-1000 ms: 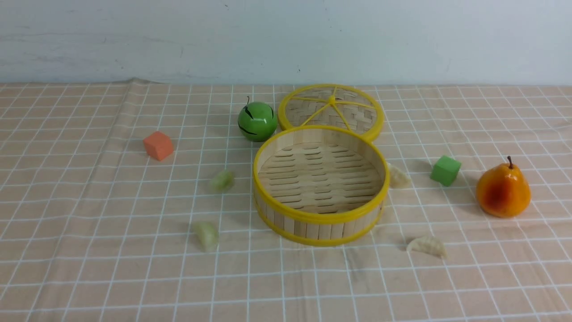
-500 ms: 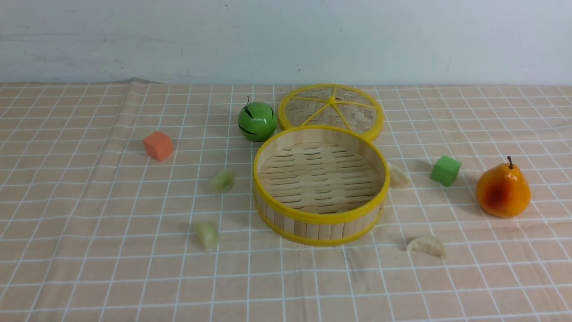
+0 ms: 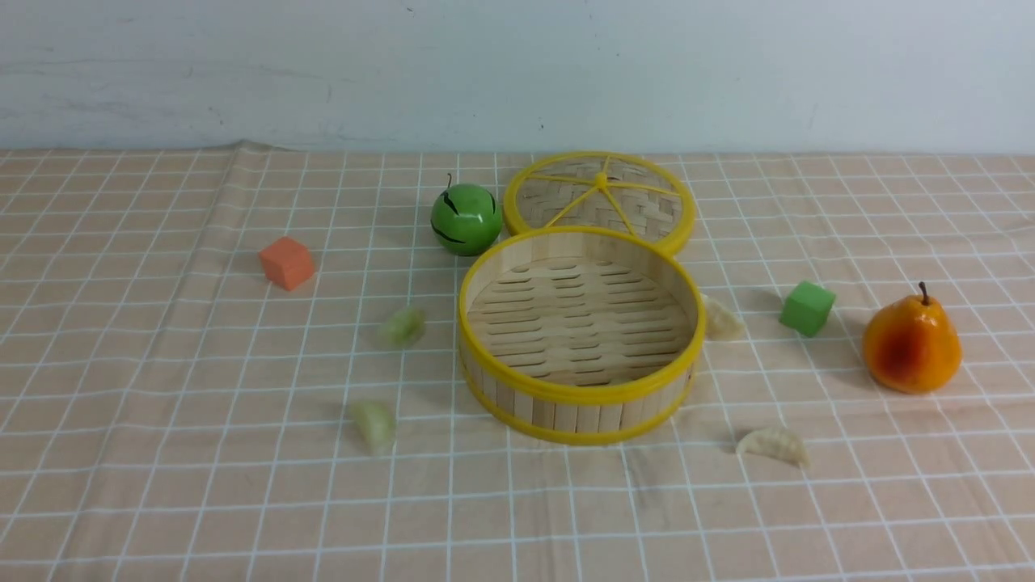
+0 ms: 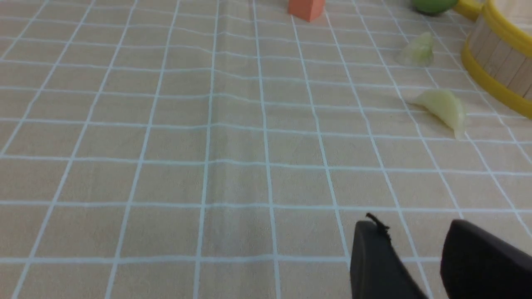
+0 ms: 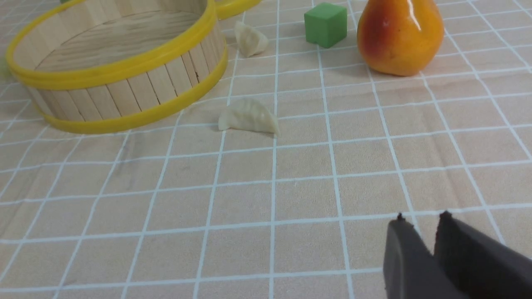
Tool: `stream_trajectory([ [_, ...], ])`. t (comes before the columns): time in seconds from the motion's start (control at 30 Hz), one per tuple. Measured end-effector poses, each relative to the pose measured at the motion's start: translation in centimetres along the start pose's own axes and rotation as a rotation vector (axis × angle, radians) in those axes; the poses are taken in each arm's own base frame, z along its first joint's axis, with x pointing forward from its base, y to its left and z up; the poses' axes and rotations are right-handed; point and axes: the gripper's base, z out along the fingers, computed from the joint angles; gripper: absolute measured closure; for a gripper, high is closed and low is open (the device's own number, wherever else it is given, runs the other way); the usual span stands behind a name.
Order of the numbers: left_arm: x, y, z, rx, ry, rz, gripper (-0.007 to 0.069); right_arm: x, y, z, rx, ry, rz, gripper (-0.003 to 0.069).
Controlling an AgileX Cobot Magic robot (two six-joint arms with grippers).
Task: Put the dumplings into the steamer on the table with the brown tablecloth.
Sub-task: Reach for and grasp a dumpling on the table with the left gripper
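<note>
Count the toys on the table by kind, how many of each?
Dumplings: 4
Cubes: 2
Fruits: 2
Steamer: 1
Lid: 1
Total: 10

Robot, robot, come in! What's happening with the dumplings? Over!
Both open, holding nothing: left tool, right tool only a crack. Nothing in the steamer; green dumplings and white dumplings all on the tablecloth. Nothing blocking the way.

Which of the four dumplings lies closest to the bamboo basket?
The cream dumpling between the steamer and the green cube; it sits right beside the wall, the other three lie farther off.
</note>
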Motion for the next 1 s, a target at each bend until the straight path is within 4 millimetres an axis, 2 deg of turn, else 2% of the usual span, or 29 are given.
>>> stream_trajectory([
  [0.1, -1.2, -0.2, -0.1, 0.024, -0.132, 0.000, 0.0386, -0.3, 0.0, 0.1, -0.002, -0.062, 0.001, 0.0537],
  [0.17, -2.7, -0.5, -0.4, 0.054, -0.296, 0.001, 0.0386, -1.5, 0.0, 0.0, -0.008, -0.201, -0.001, 0.0532],
  [0.2, -2.8, -0.5, -0.4, 0.056, -0.309, 0.001, 0.0386, -1.8, 0.0, -0.1, -0.009, -0.232, -0.003, 0.0531],
  [0.23, -3.8, -0.7, -0.9, 0.079, -0.434, 0.001, 0.0386, -3.1, 0.1, -0.5, -0.016, -0.380, -0.003, 0.0529],
  [0.27, -3.9, -0.7, -0.9, 0.081, -0.446, 0.002, 0.0386, -3.1, 0.1, -0.5, -0.016, -0.380, -0.003, 0.0529],
  [0.3, -4.8, -0.9, -1.4, 0.102, -0.557, 0.002, 0.0386, -4.4, 0.2, -1.1, -0.025, -0.537, 0.000, 0.0526],
  [0.33, -5.0, -0.9, -1.5, 0.106, -0.582, 0.002, 0.0386, -4.5, 0.2, -1.2, -0.026, -0.552, 0.002, 0.0526],
  [0.43, -6.3, -1.2, -2.6, 0.148, -0.760, -0.020, 0.0386, -6.0, 0.2, -2.4, -0.065, -0.765, 0.080, 0.0524],
  [0.57, -7.1, -1.3, -3.5, 0.214, -0.882, -0.107, 0.0386, -6.7, 0.2, -3.1, -0.129, -0.858, 0.204, 0.0522],
  [0.63, -7.9, -1.3, -4.0, 0.344, -0.884, -0.378, 0.0398, -6.8, 0.2, -3.2, -0.182, -0.869, 0.317, 0.0519],
  [0.7, -10.0, -1.6, -5.1, 0.425, -0.849, -0.553, 0.0432, -6.9, 0.2, -3.3, -0.205, -0.865, 0.366, 0.0519],
  [0.73, -9.9, -1.6, -5.0, 0.426, -0.833, -0.568, 0.0438, -7.0, 0.2, -3.3, -0.207, -0.865, 0.370, 0.0519],
  [0.77, -11.4, -1.9, -5.8, 0.451, -0.825, -0.604, 0.0460, -7.2, 0.3, -3.4, -0.215, -0.862, 0.380, 0.0519],
  [0.83, -15.9, -3.0, -7.3, 0.431, -0.772, -0.526, 0.0564, -9.2, 1.0, -4.4, -0.218, -0.854, 0.344, 0.0534],
  [0.87, -16.2, -3.0, -7.4, 0.426, -0.769, -0.514, 0.0564, -9.2, 1.0, -4.4, -0.215, -0.847, 0.338, 0.0537],
  [0.93, -20.1, -3.8, -7.1, 0.354, -0.734, -0.360, 0.0638, -11.4, 1.6, -4.8, -0.160, -0.773, 0.231, 0.0594],
  [1.0, -21.8, -4.2, -5.9, 0.312, -0.702, -0.256, 0.0638, -12.7, 1.9, -4.4, -0.119, -0.690, 0.170, 0.0638],
])
